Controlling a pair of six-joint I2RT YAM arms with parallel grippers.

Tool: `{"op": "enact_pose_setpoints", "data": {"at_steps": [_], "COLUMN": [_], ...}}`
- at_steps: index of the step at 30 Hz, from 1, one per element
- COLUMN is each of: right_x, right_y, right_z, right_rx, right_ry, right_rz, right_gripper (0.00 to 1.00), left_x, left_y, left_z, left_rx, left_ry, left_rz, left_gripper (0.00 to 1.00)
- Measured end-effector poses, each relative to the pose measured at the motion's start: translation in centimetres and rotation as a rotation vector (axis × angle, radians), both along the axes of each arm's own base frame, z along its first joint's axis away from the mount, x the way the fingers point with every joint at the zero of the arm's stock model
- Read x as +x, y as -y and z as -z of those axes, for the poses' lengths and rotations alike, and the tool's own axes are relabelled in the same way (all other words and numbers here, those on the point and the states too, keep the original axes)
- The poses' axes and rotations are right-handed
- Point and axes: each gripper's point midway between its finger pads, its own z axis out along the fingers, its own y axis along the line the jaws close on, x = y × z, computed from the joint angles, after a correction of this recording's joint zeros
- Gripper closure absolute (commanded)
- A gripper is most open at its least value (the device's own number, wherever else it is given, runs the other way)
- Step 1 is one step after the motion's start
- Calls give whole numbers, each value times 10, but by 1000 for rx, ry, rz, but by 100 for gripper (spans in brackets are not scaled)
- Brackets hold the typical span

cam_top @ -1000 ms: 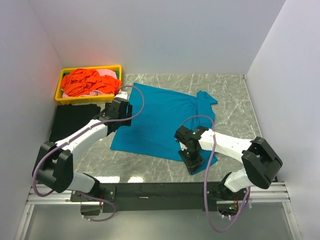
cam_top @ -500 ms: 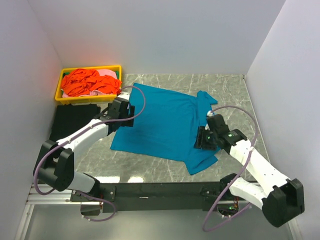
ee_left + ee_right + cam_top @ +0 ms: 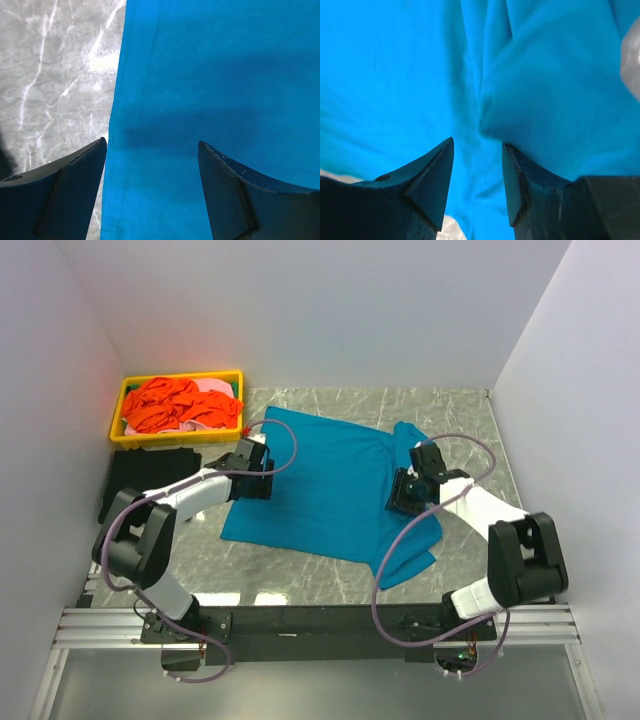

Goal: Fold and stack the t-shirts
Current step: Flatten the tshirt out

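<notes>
We see the spread t-shirt (image 3: 330,490) lying in the middle of the table (image 3: 460,430). In the far left corner stands the tray (image 3: 215,374), and a heap of t-shirts (image 3: 175,405) lies in it. Just in front of the tray, left of the spread t-shirt, lies another t-shirt (image 3: 140,480). We find the left gripper (image 3: 264,484) over the spread t-shirt's left edge, and the right gripper (image 3: 400,502) over its right part.

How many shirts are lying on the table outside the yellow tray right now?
2. The teal shirt is spread out in the middle; the black shirt lies at the left, just in front of the yellow tray. Others could be hidden beneath them.
</notes>
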Motion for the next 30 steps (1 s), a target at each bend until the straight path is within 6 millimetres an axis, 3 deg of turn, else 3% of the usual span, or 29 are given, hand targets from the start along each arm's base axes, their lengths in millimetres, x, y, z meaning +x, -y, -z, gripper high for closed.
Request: {"op": "enact_pose_setpoints", "data": {"at_steps": [7,12,17,19,23,30], "right_x": [41,73,123,131,118,52], "right_y": [-1,-8,-18,-19,-12,17], "right_z": [12,20,15,12,-6,-58], "right_rx": [-14,-13,-13,-17,-33,-68], "right_ry": [-27,-46,0,16,50,161], "right_rz": [7,-13,-50,-59,-50,20], "right_gripper": [49,46,44,43,42,45], "left_x": [6,12,14,14,16,21], "left_y": [-19,-37,-35,-35,-34,-31], "left_z": [22,25,23,20,11,-25], "left_rx": [-48,-78,-88,-90,-101,-141], "left_ry": [-73,-88,-83,-76,-51,42], "left_rz": [-79,-144,-140,-139,-138,-127], "left_gripper": [23,22,22,21,21,21]}}
